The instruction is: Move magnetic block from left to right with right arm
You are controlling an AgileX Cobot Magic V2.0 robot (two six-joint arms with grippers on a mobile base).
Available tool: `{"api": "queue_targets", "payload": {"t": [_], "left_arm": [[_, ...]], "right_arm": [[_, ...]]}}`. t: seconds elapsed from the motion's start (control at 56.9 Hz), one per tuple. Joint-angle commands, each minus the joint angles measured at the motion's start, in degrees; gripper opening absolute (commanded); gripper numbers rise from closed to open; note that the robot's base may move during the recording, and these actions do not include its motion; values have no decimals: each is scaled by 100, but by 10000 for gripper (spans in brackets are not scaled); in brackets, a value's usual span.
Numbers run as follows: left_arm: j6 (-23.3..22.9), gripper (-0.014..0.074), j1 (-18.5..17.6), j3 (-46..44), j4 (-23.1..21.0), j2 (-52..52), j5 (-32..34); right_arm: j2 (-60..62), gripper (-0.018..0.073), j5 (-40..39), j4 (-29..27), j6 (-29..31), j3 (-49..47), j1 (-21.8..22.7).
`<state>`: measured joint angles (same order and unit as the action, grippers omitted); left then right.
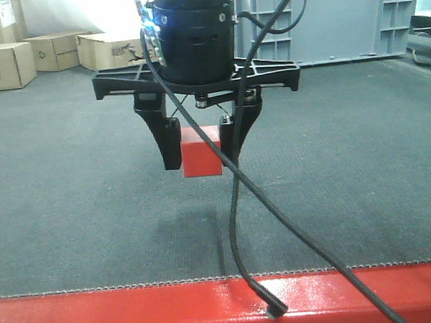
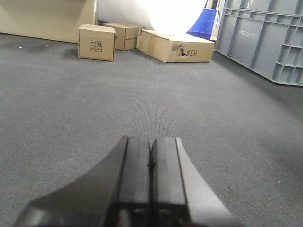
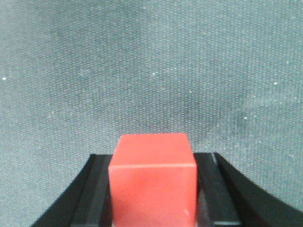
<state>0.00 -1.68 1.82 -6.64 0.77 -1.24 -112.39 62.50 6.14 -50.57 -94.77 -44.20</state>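
The right gripper [image 1: 202, 153] clamps the block [image 1: 201, 152] — apparently clear of the carpet [image 1: 69, 186]; left gripper [image 2: 150, 163] pressed closed.

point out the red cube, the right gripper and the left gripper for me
red cube [image 1: 202, 156], front view, its front face
right gripper [image 1: 201, 149], front view, midway between its fingertips, shut on the cube
left gripper [image 2: 151, 165], left wrist view, seam between its closed fingers

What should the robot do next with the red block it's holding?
Probably carry it sideways toward its right side. The right gripper is shut on the red block, which seems lifted off the grey carpet, with a shadow beneath. The left gripper is shut and empty.
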Motion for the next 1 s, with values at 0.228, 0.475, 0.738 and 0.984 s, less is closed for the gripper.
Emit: {"api": "queue_targets", "payload": {"t": [0.228,0.475,0.738,0.984], "left_arm": [[0,-126,-33,44,-20,55,449],[0,-126,-33,44,-20,55,449],[0,-126,-33,44,-20,55,449],[0,-126,-33,44,-20,55,449]], "right_arm": [[320,435,-148,153,17,-174,-20],[244,583,-263,89,17,-174,-27],[194,610,-189,109,29,-174,-51],[555,608,-165,345,812,-159,-51]]}}
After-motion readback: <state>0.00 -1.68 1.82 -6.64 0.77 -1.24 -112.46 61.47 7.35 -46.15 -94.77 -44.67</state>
